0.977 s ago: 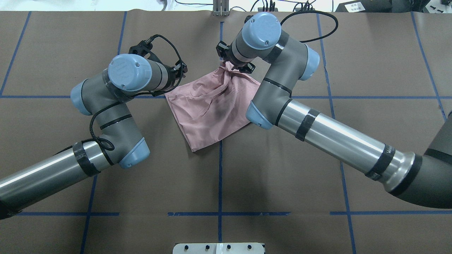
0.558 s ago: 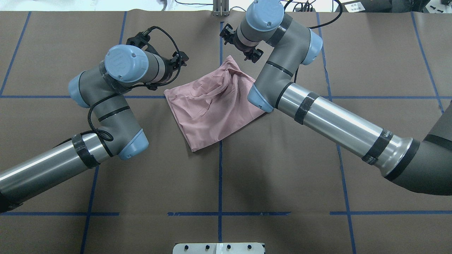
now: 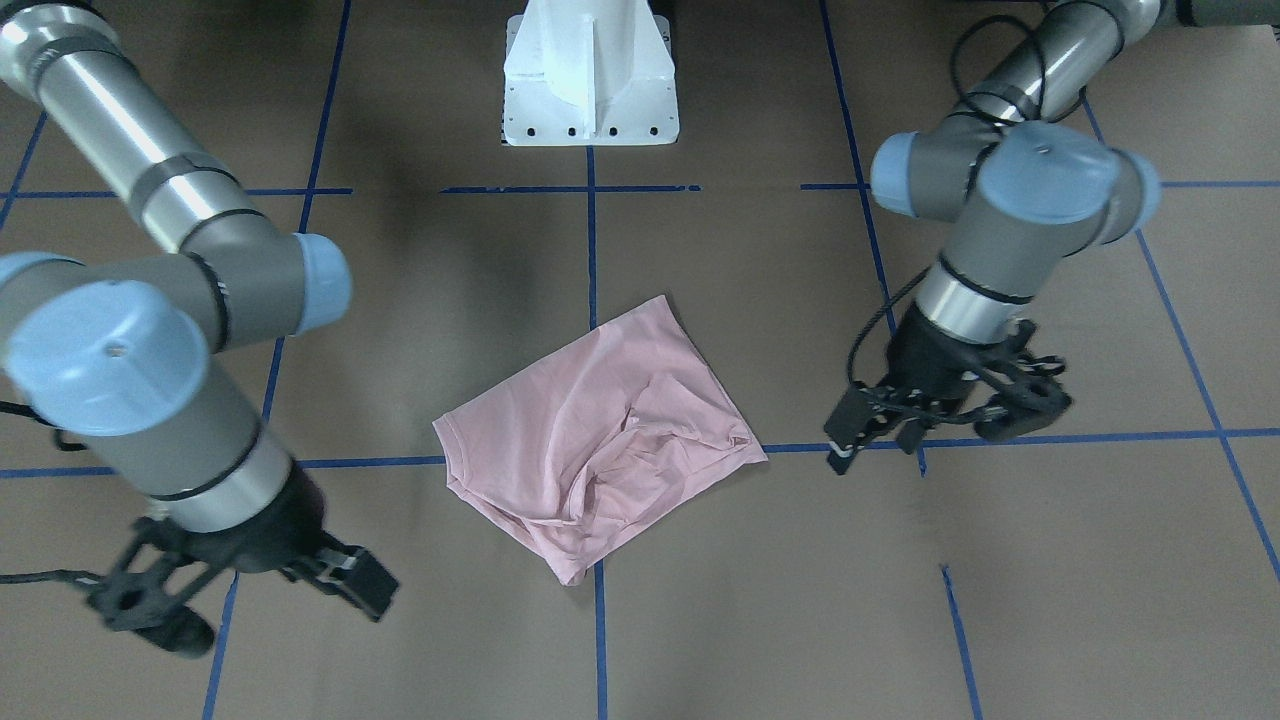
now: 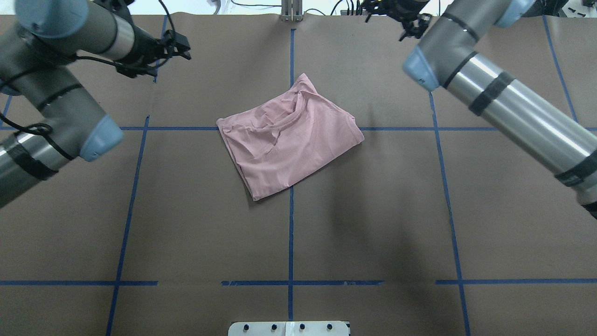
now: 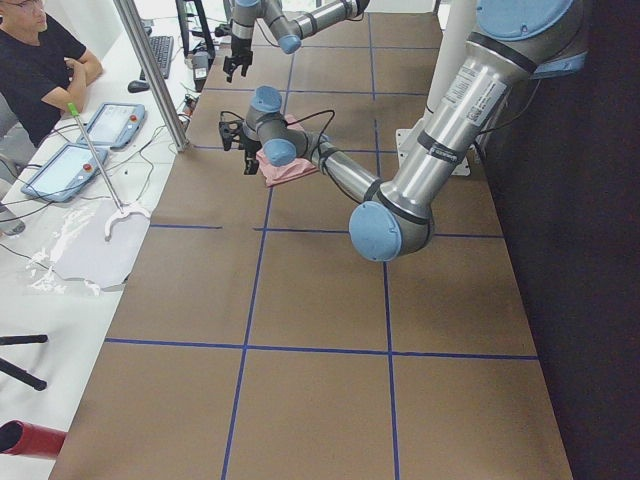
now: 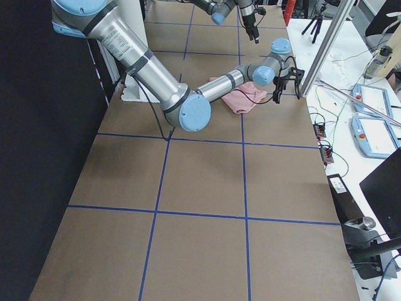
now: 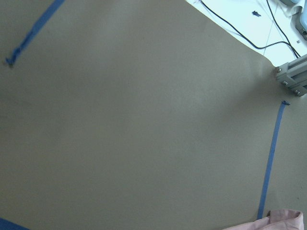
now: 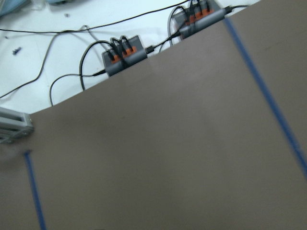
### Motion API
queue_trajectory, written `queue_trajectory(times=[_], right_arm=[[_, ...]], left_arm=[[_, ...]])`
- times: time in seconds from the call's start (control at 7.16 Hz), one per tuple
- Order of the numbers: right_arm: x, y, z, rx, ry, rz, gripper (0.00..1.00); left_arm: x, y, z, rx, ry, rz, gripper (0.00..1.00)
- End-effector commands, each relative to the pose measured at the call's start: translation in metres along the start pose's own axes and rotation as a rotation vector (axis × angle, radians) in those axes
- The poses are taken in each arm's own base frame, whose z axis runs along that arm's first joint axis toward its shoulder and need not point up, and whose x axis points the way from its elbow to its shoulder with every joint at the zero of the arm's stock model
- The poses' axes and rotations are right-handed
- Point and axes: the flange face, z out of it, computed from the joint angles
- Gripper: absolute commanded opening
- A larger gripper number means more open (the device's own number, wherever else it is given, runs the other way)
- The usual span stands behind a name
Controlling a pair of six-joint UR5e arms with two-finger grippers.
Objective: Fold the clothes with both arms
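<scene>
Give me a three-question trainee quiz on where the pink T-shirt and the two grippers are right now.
1. True or false: the left gripper or the right gripper is gripping the T-shirt.
2. How does the T-shirt lie? A: spread out at full length. B: folded into a rumpled packet on the table. C: hanging from a gripper.
3. Fill in: the T-shirt covers a crossing of two ___ tape lines.
Key: 1 false, both grippers hang clear of the T-shirt, one to each side. 2 B. 3 blue.
</scene>
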Motion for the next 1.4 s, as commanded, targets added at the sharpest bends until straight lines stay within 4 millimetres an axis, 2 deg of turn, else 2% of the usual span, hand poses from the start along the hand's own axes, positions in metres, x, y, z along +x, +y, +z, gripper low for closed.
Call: queue_trajectory(times=[0.0, 0.14, 0.28, 0.42, 0.56, 0.7, 0.84, 0.98, 1.12, 1.26], right_arm=[[0.211, -0.035, -0.080, -0.090, 0.195, -0.413, 1.00], [0.288, -0.047, -0.118, -0.170, 0.202, -0.486, 1.00], [0.374, -0.053, -0.148, -0.241, 0.174, -0.599, 1.00], [0.439, -0.052, -0.163, -0.304, 0.161, -0.650, 1.00], [0.508, -0.040, -0.177, -0.332, 0.149, -0.650, 1.00], [0.555, -0.015, -0.171, -0.348, 0.080, -0.643, 1.00], [0.572, 0.004, -0.163, -0.355, 0.064, -0.615, 1.00], [0.581, 0.013, -0.159, -0.363, 0.075, -0.591, 1.00], [0.575, 0.010, -0.160, -0.341, 0.056, -0.571, 1.00], [0.583, 0.011, -0.154, -0.315, 0.072, -0.513, 1.00]], left_arm=[[-0.115, -0.059, -0.084, 0.046, -0.139, 0.320, 1.00], [-0.152, -0.077, -0.110, 0.036, -0.209, 0.451, 1.00], [-0.196, -0.099, -0.136, -0.006, -0.296, 0.599, 1.00], [-0.234, -0.122, -0.166, -0.059, -0.361, 0.701, 1.00], [-0.264, -0.132, -0.187, -0.130, -0.381, 0.779, 1.00], [-0.308, -0.120, -0.190, -0.206, -0.324, 0.842, 1.00], [-0.355, -0.084, -0.185, -0.270, -0.256, 0.847, 1.00], [-0.374, -0.070, -0.182, -0.258, -0.250, 0.821, 1.00], [-0.393, -0.064, -0.176, -0.273, -0.271, 0.801, 1.00], [-0.414, -0.056, -0.171, -0.274, -0.328, 0.802, 1.00]])
